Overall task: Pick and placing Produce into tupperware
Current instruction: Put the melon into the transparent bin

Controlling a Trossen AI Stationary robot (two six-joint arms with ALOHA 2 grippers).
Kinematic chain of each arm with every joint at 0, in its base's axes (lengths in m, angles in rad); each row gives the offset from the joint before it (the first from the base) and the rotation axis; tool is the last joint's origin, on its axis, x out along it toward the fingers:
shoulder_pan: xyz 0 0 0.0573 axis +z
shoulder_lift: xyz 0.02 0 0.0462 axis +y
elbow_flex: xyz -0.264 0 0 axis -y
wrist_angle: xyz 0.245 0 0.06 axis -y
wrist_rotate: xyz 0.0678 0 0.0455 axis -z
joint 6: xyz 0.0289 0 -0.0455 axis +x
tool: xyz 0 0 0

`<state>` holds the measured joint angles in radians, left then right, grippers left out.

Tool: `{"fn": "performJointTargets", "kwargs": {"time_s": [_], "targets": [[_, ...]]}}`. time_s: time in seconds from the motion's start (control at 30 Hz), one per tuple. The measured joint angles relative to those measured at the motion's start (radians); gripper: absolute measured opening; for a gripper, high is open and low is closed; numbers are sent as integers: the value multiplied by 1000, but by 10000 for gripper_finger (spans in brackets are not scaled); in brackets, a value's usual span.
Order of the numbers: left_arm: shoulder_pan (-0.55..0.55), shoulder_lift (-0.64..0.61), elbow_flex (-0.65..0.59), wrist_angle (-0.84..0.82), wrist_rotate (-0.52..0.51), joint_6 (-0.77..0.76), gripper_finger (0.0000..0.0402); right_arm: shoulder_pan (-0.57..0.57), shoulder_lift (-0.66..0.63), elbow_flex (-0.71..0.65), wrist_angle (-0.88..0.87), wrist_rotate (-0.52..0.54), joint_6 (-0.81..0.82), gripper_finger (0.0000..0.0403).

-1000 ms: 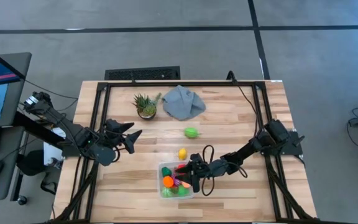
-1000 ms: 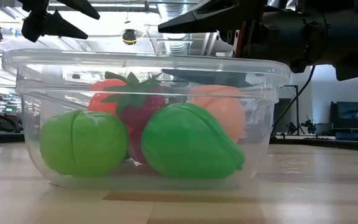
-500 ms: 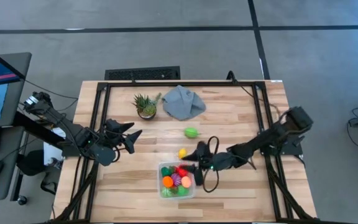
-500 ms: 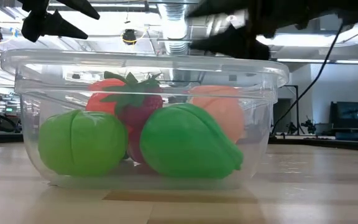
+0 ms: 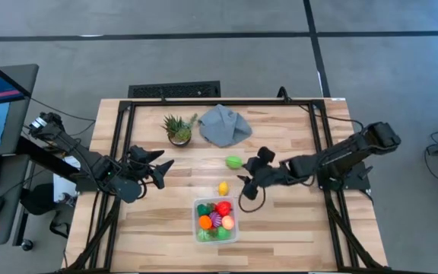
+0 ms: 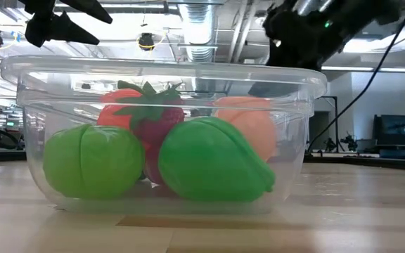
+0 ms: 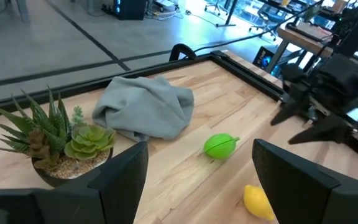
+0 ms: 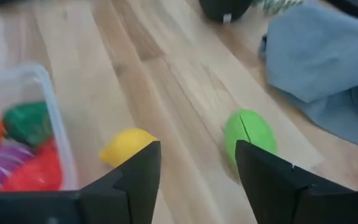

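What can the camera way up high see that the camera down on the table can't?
Only the high view shows the potted plant, the grey cloth, and two toys lying loose on the table: a green fruit and a yellow fruit. It also shows the open right gripper near them and the open left gripper waiting.

Only the low view shows the room's ceiling lights.

Both show the clear container with toy food inside.
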<state>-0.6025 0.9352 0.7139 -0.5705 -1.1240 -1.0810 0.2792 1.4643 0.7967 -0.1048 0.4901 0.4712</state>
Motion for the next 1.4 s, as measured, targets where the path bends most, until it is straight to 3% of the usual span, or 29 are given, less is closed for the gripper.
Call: {"fn": "performJointTargets", "kwargs": {"time_s": [0.37, 0.6, 1.1, 1.4], "targets": [[0, 0, 0, -16, 46, 0, 279, -187, 0, 0, -31, -223, -338, 248], [0, 1, 0, -17, 46, -21, 279, -298, 15, 0, -42, -358, -417, 263], [0, 1, 0, -23, 15, -23, 279, -372, 15, 0, -37, -461, -504, 320], [0, 2, 0, -25, 0, -40, 279, -375, 131, 102, -85, -468, -569, 322]]}}
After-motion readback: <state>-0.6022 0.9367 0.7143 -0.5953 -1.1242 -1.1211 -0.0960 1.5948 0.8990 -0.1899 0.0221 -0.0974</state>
